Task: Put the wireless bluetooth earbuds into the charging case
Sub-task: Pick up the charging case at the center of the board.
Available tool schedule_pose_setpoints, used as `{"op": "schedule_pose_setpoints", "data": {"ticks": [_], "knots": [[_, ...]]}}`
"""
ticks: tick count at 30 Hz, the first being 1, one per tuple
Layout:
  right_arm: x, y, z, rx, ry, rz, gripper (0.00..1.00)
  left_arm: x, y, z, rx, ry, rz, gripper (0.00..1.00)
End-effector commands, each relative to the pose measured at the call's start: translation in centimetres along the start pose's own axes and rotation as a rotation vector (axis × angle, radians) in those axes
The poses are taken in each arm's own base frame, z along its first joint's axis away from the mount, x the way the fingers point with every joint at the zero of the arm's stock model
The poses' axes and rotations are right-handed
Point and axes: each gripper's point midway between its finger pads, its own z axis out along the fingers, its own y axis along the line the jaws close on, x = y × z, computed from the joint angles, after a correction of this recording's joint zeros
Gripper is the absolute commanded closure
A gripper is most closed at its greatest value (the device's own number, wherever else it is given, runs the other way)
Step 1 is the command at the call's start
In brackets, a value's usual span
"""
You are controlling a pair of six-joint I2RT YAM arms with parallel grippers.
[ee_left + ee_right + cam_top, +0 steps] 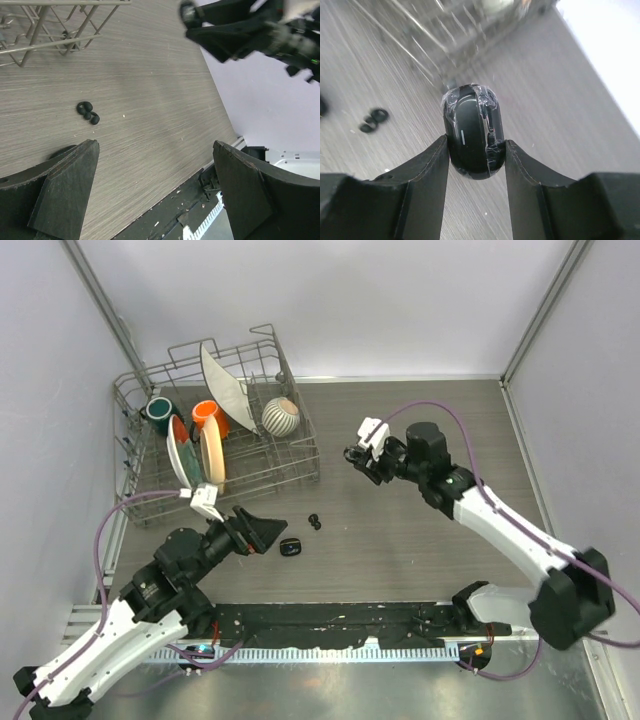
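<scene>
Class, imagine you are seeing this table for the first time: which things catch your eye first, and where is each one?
The right arm's fingers pinch a glossy black oval case wrapped in clear film, held above the table right of the rack. At the far left stands a wire dish rack with plates and an orange mug. Tiny black earbuds lie ahead of the left arm's open fingers.

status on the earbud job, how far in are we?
Done: the case is clamped in the right gripper, apparently off the table. In hand: only that grip; the case looks shut. Left: the earbuds lie on the table, none in the case, and the left gripper is open and empty near them.
</scene>
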Motion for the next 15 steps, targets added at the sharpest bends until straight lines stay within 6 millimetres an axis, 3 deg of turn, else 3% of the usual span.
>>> {"op": "schedule_pose_setpoints", "data": {"ticks": [1, 3, 5, 6, 9, 15], "knots": [[-5.6, 1.6, -3.5, 0.057, -0.149, -0.045, 0.99, -2.6, -3.0, -0.2, 0.064, -0.046, -0.019, 0.0], [-8.4, 3.9, -5.4, 0.052, -0.166, -0.11, 0.99, -3.3, -4.4, -0.1, 0.108, -0.055, -0.03, 0.0], [-9.4, 5.6, -6.9, 0.029, -0.172, -0.126, 0.99, -4.1, -6.1, 0.0, 0.157, -0.054, -0.033, 0.0], [-10.5, 7.6, -7.4, -0.013, -0.202, -0.136, 0.99, -4.6, -6.9, -0.2, 0.178, -0.057, -0.026, 0.0], [-12.3, 10.4, -9.2, -0.065, -0.277, -0.116, 0.99, -4.8, -7.5, 0.6, 0.171, -0.031, 0.02, 0.0], [-13.5, 12.3, -8.9, -0.069, -0.276, -0.082, 0.99, -3.8, -8.7, 2.1, 0.229, 0.024, 0.054, 0.0]]}}
